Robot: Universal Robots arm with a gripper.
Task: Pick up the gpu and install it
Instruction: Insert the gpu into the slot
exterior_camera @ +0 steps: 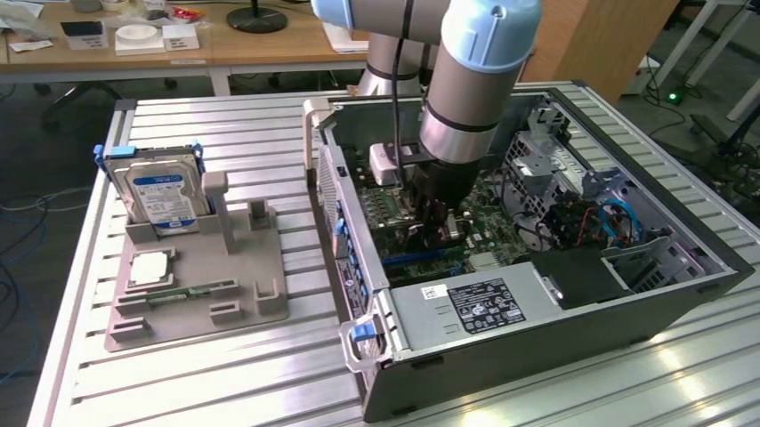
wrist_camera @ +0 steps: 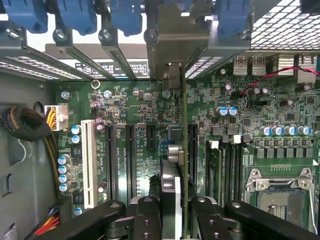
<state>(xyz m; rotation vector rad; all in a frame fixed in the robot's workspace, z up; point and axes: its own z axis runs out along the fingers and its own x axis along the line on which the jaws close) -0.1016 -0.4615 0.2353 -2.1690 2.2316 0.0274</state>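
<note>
Pincer clamped on gpu, card edge-on above motherboard, inside computer case

A lab or workshop: slatted metal bench, open computer case, desks behind.

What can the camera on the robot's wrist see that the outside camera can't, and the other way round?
Wrist view: a close look down at the row of expansion slots, like the white slot, an orange-yellow wire bundle, and the gpu edge-on, held in the gripper, its bracket up at the case's rear wall.

Exterior view: the hard drive standing in a grey parts tray beside the computer case, and the robot arm.

Both: the green motherboard inside the case.
</note>
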